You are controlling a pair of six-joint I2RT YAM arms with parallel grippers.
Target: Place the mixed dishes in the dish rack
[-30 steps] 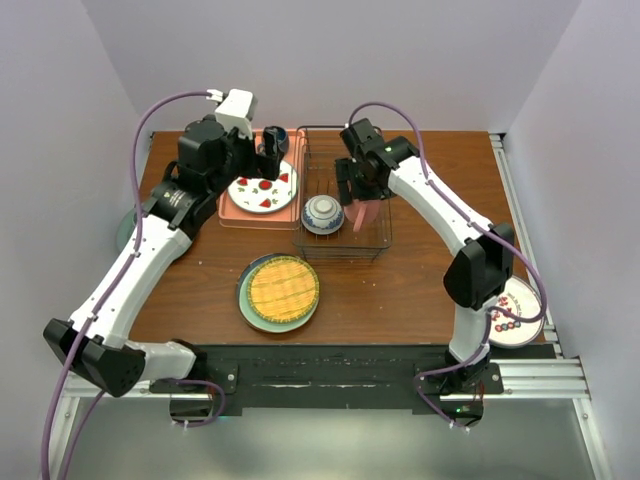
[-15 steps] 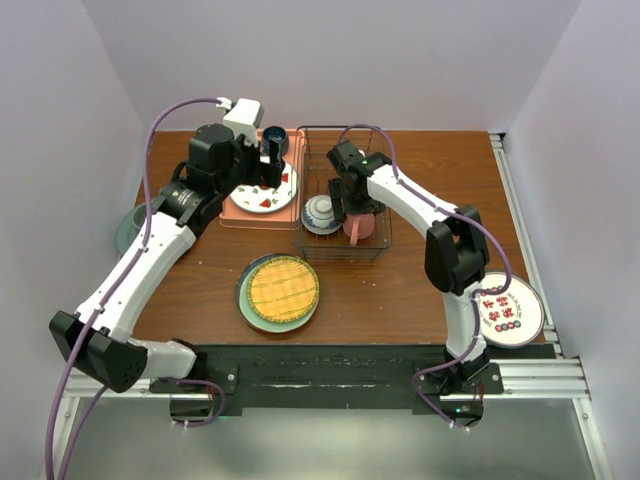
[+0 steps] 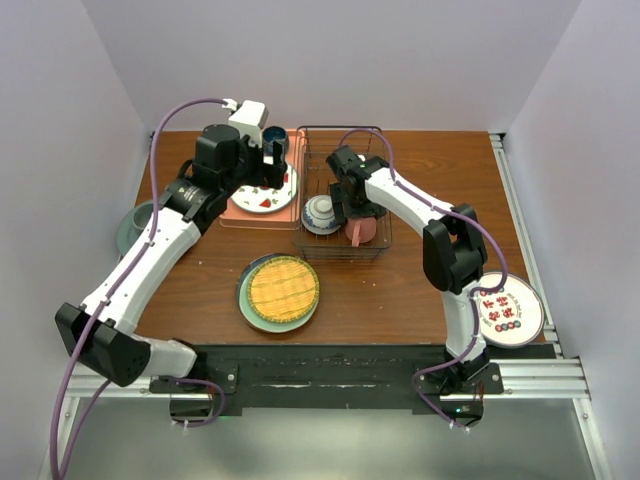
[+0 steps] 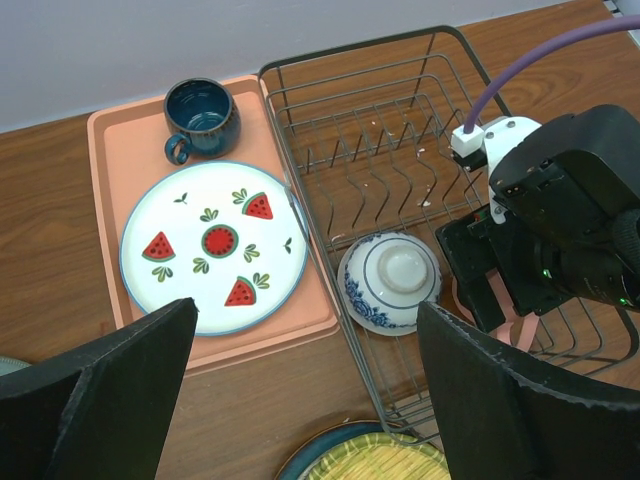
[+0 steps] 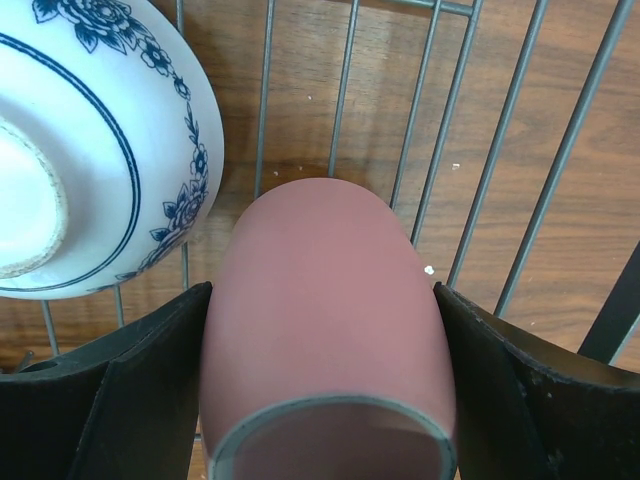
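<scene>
**Pink mug being set into the dish rack**

The right gripper [image 5: 330, 400] has its jaws closed on both sides of the pink mug [image 5: 325, 300], low in the dish rack [image 4: 350, 60] just beside the upturned blue-and-white bowl [image 5: 90, 150]; whether the mug rests on the wires is unclear. Next, probably: let go and rise without nudging the bowl. The left gripper [image 4: 305, 310] hangs over the pink tray [image 4: 110, 130] and watermelon plate [image 4: 213, 247], jaws wide and empty. The wooden tabletop [image 3: 420, 280] is brown, boxed in by plain pale walls.
</scene>
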